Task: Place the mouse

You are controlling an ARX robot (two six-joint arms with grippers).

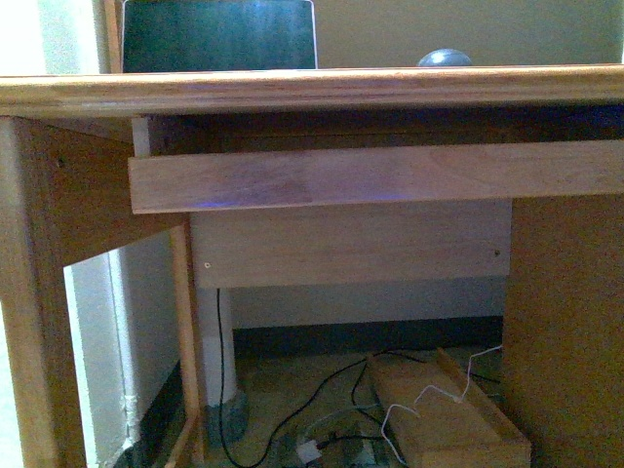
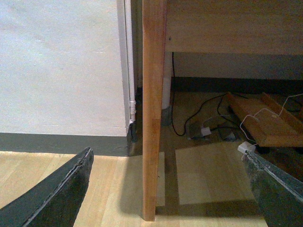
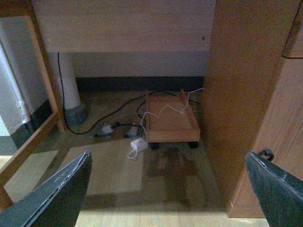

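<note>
The grey mouse (image 1: 446, 58) rests on the wooden desk top (image 1: 312, 86), right of centre; only its rounded top shows over the desk's front edge in the front view. Neither arm appears in the front view. My left gripper (image 2: 168, 189) hangs open low by the desk's left leg (image 2: 154, 109), with nothing between its dark fingers (image 2: 57, 194). My right gripper (image 3: 168, 189) is open too, low over the floor under the desk, its fingers (image 3: 277, 191) holding nothing. The mouse is out of both wrist views.
A laptop (image 1: 219, 35) stands on the desk at the back left. A pull-out wooden shelf (image 1: 375, 175) sits under the top. On the floor lie a wheeled wooden stand (image 3: 171, 122), black cables (image 3: 102, 126) and a white adapter (image 3: 138, 144). A cabinet side (image 3: 236, 94) closes the right.
</note>
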